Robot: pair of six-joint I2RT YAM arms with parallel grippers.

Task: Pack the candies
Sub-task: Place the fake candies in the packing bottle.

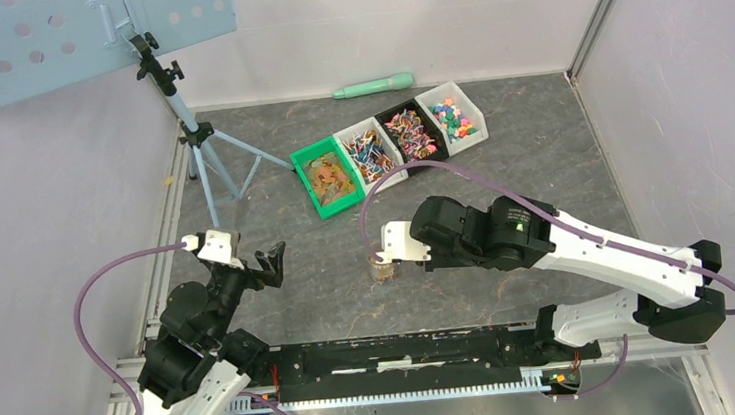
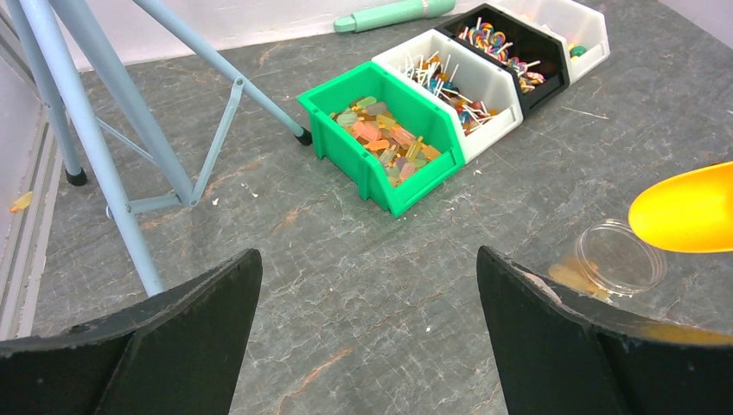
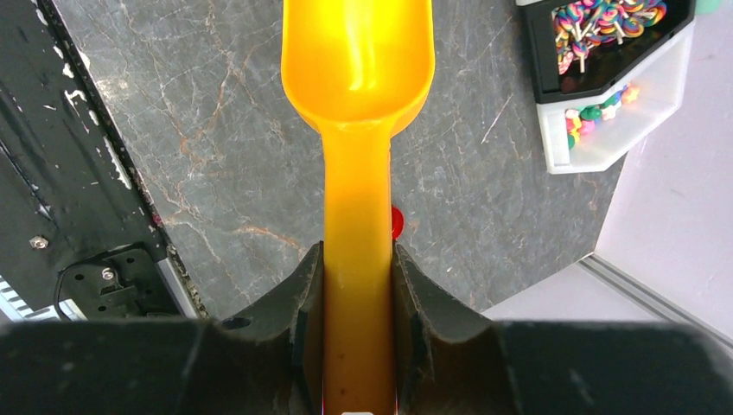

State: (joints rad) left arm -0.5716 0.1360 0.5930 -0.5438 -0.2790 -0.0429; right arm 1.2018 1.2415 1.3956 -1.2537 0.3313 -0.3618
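1. Right claw (image 3: 357, 259): narrowed and clamped on the handle of the yellow scoop (image 3: 357, 78). In the right wrist view the scoop's long axis runs from 6 to 12 o'clock, with the bowl at the 12 o'clock end and its hollow side facing the camera. In the top view this claw points toward 9 o'clock, near the centre of the tabletop (image 1: 539, 152).

2. Left claw (image 2: 367, 259): jaws wide, holding nothing, over bare tabletop at about 8 o'clock of the centre in the top view.

3. Candies (image 2: 386, 138): sorted into four bins set side by side, at 12 o'clock of the centre. In the top view the row's long axis runs from 8 toward 2 o'clock. From the 8 o'clock end the order is green bin (image 2: 346, 154), white bin (image 2: 488, 138), black bin (image 2: 540, 95), far white bin (image 2: 592, 47). The sticks in the white bin point in mixed directions.

4. Clear cup (image 2: 618, 255): upright on the tabletop, mouth open. In the left wrist view the scoop bowl overlaps its 2 o'clock rim; contact cannot be told.

5. Red round lid (image 3: 397, 222): on the tabletop, partly hidden behind the scoop handle
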